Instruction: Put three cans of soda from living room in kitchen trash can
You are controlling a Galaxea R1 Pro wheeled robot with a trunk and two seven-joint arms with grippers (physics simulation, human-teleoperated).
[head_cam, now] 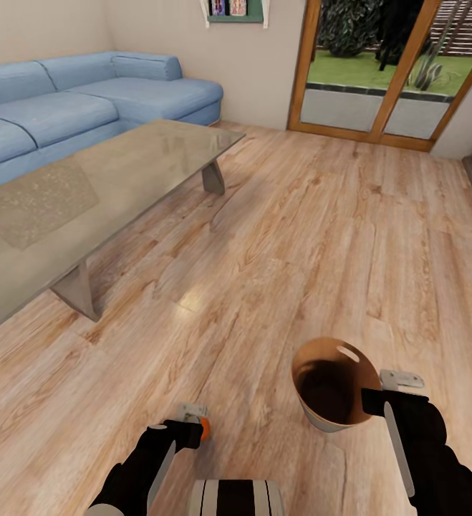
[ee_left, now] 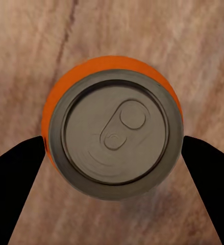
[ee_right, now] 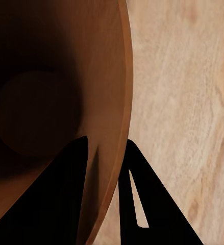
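Soda can [ee_left: 114,127] pinched upright in left end effector [ee_left: 112,153] just left of trash can [head_cam: 336,383], whose rim right end effector [ee_right: 104,168] clamps; centre over opening before release.

Sofa [head_cam: 85,100] far left, along back wall. Table [head_cam: 85,208] before it, on floor [head_cam: 321,236]. Glass doors [head_cam: 386,72] far right, behind. Bin [head_cam: 334,387] near right, its rim between right gripper [ee_right: 109,168] fingers. Can [ee_left: 114,127] near left, upright between left gripper [ee_left: 112,153] fingers, well apart from bin.
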